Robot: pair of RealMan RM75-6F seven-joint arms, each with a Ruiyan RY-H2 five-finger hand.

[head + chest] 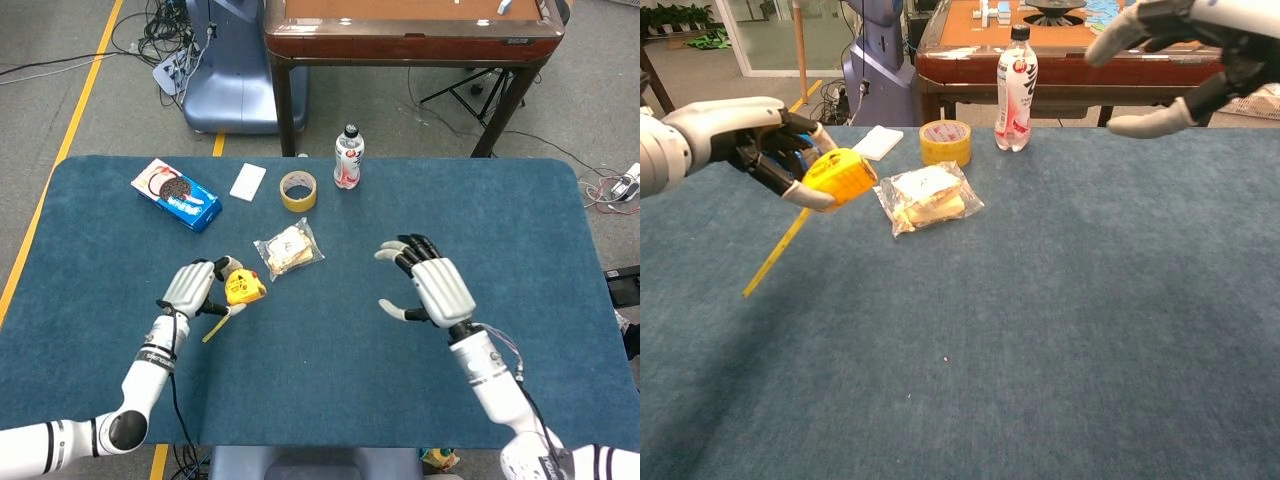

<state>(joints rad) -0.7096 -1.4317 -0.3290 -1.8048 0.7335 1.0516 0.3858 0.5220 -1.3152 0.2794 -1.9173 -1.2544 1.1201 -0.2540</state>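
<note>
The left hand [192,288] is gripping the yellow tape measure [243,288] above the tabletop [420,200], just left of the bagged sandwich [288,249]. Its blade [778,251] is pointing down and leftward in the chest view, long axis diagonal. The right hand [432,288] is hovering empty, fingers apart. The tabletop is blue felt. A wooden table [410,30] and cables [160,30] are standing on the grey floor behind.
</note>
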